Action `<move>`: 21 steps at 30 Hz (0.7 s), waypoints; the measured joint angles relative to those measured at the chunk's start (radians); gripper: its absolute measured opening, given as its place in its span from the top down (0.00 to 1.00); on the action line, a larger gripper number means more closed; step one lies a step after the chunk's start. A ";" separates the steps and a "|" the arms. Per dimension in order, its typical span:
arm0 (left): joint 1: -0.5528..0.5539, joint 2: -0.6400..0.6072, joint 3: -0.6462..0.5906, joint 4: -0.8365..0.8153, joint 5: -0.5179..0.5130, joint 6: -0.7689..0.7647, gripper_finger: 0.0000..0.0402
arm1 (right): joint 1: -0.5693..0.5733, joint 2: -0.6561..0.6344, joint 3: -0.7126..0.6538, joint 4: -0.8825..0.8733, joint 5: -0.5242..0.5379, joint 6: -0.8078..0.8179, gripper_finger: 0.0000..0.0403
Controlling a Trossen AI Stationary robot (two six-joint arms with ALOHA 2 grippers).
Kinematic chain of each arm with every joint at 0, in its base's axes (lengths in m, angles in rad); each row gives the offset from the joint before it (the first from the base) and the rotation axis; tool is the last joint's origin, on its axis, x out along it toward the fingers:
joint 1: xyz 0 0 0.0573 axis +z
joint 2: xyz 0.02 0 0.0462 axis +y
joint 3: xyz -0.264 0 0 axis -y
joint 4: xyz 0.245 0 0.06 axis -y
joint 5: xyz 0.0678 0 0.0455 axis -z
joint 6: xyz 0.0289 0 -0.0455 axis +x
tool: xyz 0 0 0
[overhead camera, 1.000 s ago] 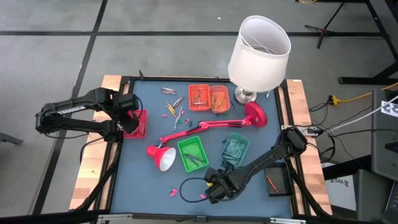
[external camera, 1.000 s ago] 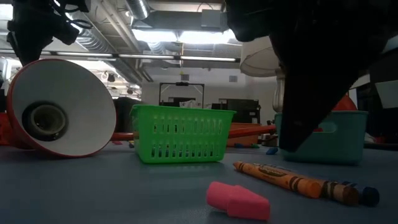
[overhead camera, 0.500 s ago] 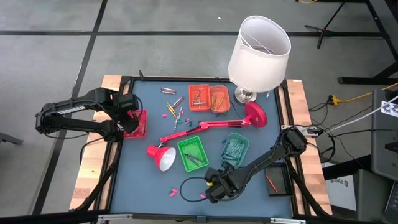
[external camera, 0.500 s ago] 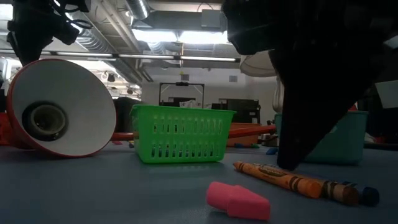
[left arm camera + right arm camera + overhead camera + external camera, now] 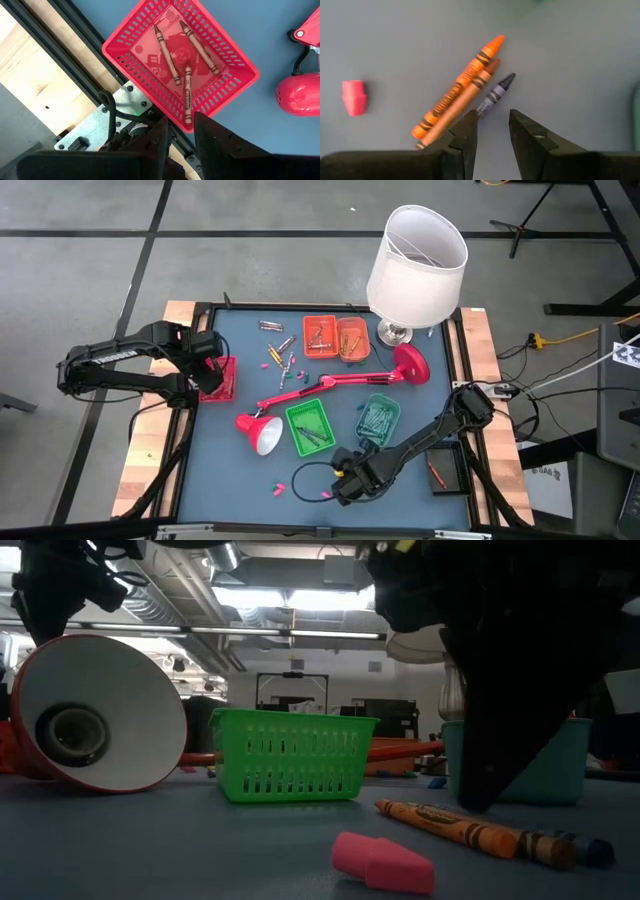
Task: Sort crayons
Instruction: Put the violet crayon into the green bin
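Three loose crayons lie side by side on the blue mat near the table's near edge: an orange one (image 5: 465, 82), a brown-orange one (image 5: 462, 102) and a purple-grey one (image 5: 492, 95). The low view shows them too (image 5: 460, 828). My right gripper (image 5: 490, 120) hangs open just over their near ends, pointing steeply down (image 5: 347, 480). I cannot tell whether a fingertip touches them. My left gripper (image 5: 181, 127) stands open high over the red basket (image 5: 220, 50) at the table's left edge (image 5: 205, 365). Three brown crayons (image 5: 167, 57) lie in that basket.
A pink eraser (image 5: 354, 97) lies beside the crayons. Green (image 5: 308, 427), teal (image 5: 378, 420) and two orange baskets (image 5: 335, 337) hold crayons. A red desk lamp (image 5: 330, 385) lies across the mat. More crayons (image 5: 280, 350) are scattered at the far side, left of the orange baskets.
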 joint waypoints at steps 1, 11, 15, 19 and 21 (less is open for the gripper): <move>0.000 0.000 0.000 0.000 0.000 0.000 0.80 | 0.000 0.000 0.000 -0.014 -0.002 0.003 0.73; 0.000 0.000 0.000 0.000 0.000 0.000 0.80 | -0.001 0.000 0.015 -0.063 -0.003 0.031 0.73; 0.000 0.000 0.000 0.000 0.000 0.000 0.80 | 0.000 0.000 0.056 -0.068 0.016 0.031 0.73; 0.000 0.000 0.000 0.000 0.000 0.000 0.80 | 0.000 -0.001 0.083 -0.069 0.026 0.031 0.73; 0.000 0.000 0.000 0.000 0.000 0.000 0.80 | 0.002 0.000 0.082 -0.066 0.025 0.031 0.73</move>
